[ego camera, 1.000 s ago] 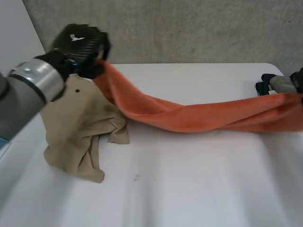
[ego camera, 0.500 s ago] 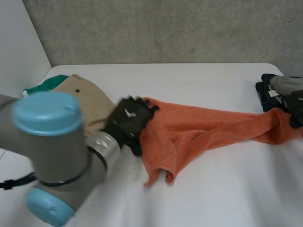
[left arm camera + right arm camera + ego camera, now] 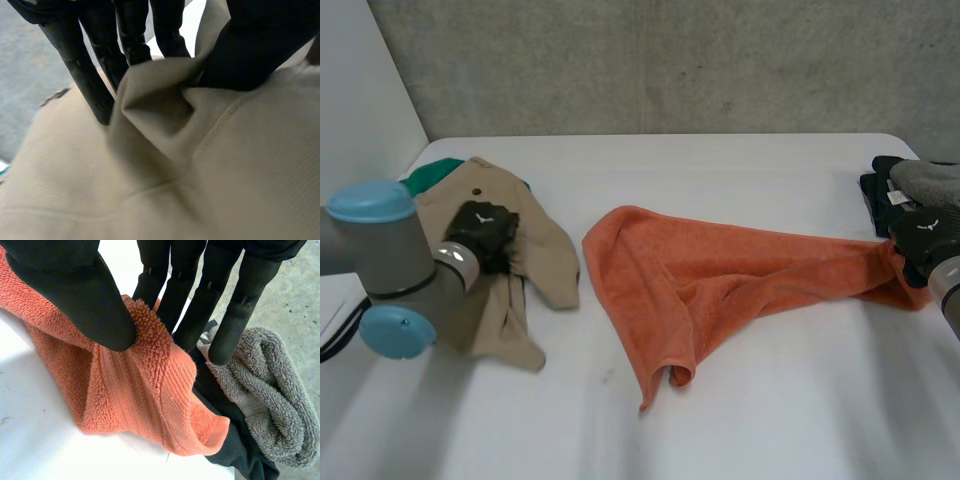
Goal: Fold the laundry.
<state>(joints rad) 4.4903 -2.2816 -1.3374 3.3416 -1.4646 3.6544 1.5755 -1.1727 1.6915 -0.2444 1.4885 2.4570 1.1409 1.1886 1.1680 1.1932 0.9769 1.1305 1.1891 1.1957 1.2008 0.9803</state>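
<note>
Orange and rumpled, the towel (image 3: 720, 275) lies across the middle of the white worktop (image 3: 770, 420) in the head view. Its narrow end runs to three o'clock, where the right hand (image 3: 925, 238) meets it beside a stack of dark and grey cloths (image 3: 905, 180), while at nine o'clock the left hand (image 3: 485, 232) sits on a beige garment (image 3: 545, 255) over a green cloth (image 3: 435, 175). In the left wrist view, thumb and straight fingers (image 3: 95, 80) pinch a raised fold of the beige garment (image 3: 150, 190). In the right wrist view, the thumb presses a corner of the towel (image 3: 135, 395) against the fingers (image 3: 165, 290), with a grey rolled cloth (image 3: 270, 395) just beside the fingertips.

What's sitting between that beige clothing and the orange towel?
Nothing: the head view shows a narrow strip of bare white table separating the beige clothing from the orange towel.
</note>
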